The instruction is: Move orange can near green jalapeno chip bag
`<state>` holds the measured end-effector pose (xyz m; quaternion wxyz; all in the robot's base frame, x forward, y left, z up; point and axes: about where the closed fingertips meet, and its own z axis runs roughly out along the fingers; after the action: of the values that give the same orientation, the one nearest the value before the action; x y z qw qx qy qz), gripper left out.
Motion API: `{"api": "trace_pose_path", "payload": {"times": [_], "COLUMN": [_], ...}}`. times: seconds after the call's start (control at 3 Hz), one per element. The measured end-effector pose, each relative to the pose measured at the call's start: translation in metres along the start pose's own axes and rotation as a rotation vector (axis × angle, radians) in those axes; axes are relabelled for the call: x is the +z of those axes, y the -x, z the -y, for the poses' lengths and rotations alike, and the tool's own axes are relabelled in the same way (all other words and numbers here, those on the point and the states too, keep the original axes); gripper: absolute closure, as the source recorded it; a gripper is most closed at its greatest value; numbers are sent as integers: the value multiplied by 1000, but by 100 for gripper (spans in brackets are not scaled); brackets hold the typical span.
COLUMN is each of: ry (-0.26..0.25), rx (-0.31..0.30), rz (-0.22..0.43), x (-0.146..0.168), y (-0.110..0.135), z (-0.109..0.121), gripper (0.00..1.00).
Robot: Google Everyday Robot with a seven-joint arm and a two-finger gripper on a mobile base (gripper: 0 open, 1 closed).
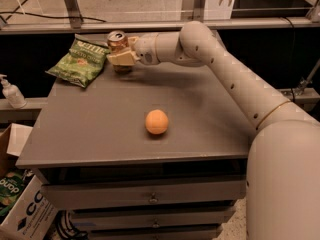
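Observation:
The orange can (117, 41) is upright with a silver top, at the back left of the grey table (100, 129). My gripper (121, 54) is shut on the can, its pale fingers (120, 58) wrapped around the can's lower part. The can stands just right of the green jalapeno chip bag (79, 62), which lies flat at the table's back left corner. The can's base shows below the fingers, but I cannot tell if it rests on the table.
A round orange ball (156, 121) lies near the table's middle. My arm (225, 69) reaches in from the right. A white bottle (10, 91) stands left of the table. Cardboard boxes (17, 204) sit on the floor at lower left.

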<state>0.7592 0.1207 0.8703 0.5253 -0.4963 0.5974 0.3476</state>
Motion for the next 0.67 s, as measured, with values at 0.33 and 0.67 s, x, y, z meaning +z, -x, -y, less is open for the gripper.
{"api": "trace_pose_path", "payload": {"times": [0.33,0.67], "ry": [37,53], "rx": [-4,2], "rz": [-10,-7], "x": [19,27], "y": [-3,-4], "z": [-12,-17], "gripper": [100,100]}}
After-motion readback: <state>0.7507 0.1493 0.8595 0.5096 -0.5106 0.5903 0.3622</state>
